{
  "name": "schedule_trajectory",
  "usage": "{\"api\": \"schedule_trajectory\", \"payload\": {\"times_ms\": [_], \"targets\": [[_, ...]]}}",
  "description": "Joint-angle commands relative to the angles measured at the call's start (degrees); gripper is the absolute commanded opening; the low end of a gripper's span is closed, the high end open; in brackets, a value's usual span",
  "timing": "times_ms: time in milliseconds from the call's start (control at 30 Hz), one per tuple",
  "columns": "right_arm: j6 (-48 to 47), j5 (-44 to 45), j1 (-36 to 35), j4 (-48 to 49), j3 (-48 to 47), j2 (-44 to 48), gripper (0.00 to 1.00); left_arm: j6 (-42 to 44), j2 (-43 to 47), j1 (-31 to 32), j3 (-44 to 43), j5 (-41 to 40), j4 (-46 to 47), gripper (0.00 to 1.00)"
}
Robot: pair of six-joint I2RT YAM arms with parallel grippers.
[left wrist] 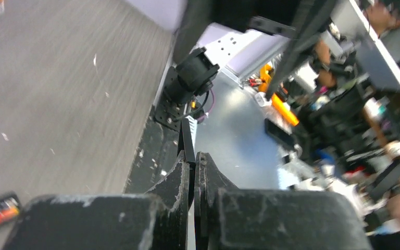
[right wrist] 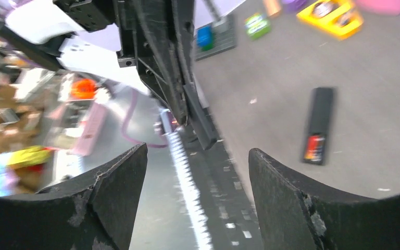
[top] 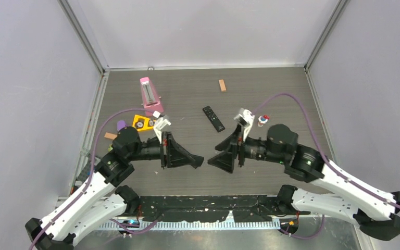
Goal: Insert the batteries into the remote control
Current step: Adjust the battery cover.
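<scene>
Under both arms: a dark wood-grain table (top: 187, 86) with pale walls around it fills my overhead view.
Left arm (top: 83, 200): white and black. I see it reach from the near left corner toward the middle of the table, wrist pointing right.
Right arm (top: 354, 185): the same build, reaching from the near right corner, wrist pointing left.
Left gripper (left wrist: 194, 160): closed tight. My wrist camera shows a thin black strip (left wrist: 186, 139) pinched between the fingers and sticking out past their tips.
Right gripper (right wrist: 198, 151): spread wide with nothing between the fingers. Its tips face the Left gripper almost nose to nose, above the near middle of the table.
Pink object (top: 149, 95): tapered and upright, at the far left of the table.
Yellow tray (top: 144, 123): just in front of the Pink object, holding two round dark things.
Remote control (top: 213, 119): a slim black bar lying flat at an angle, beyond both grippers and touching neither.
Batteries (right wrist: 314, 147): I see a red-and-orange patch at one end of the Remote control that looks like cells seated in its body. Blur keeps me from counting them.
Small bottle (top: 262, 121): red-capped, just beyond the right wrist.
Wooden block (top: 222, 85): a tan piece alone near the far edge.
</scene>
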State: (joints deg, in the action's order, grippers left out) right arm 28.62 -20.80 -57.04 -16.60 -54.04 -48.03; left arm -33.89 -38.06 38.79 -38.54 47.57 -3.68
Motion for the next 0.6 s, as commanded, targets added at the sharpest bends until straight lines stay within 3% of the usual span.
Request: {"api": "schedule_trajectory", "payload": {"times_ms": [0,100,200,400,567], "targets": [[-21.1,20.0,-5.1,-5.0,1.0,8.9,0.76,-18.9,-4.7,-0.1,-1.6,-5.4,-4.0,0.0],[-31.1,27.5,-12.0,3.1,7.1,12.1,0.65,-24.4,-4.7,-0.1,-1.2,-5.3,-3.6,0.0],[-36.4,32.7,-17.5,9.0,12.1,12.4,0.65,-25.3,-3.9,-0.1,-2.6,-6.8,-8.6,0.0],[-46.1,45.3,-31.3,18.9,14.8,5.2,0.82,-30.2,-2.1,-0.1,-1.7,-6.6,-10.8,0.0],[-49.3,50.8,-34.6,22.9,13.0,-2.9,0.9,-31.2,-1.1,-0.1,-0.5,-4.9,-10.0,0.0]]}}
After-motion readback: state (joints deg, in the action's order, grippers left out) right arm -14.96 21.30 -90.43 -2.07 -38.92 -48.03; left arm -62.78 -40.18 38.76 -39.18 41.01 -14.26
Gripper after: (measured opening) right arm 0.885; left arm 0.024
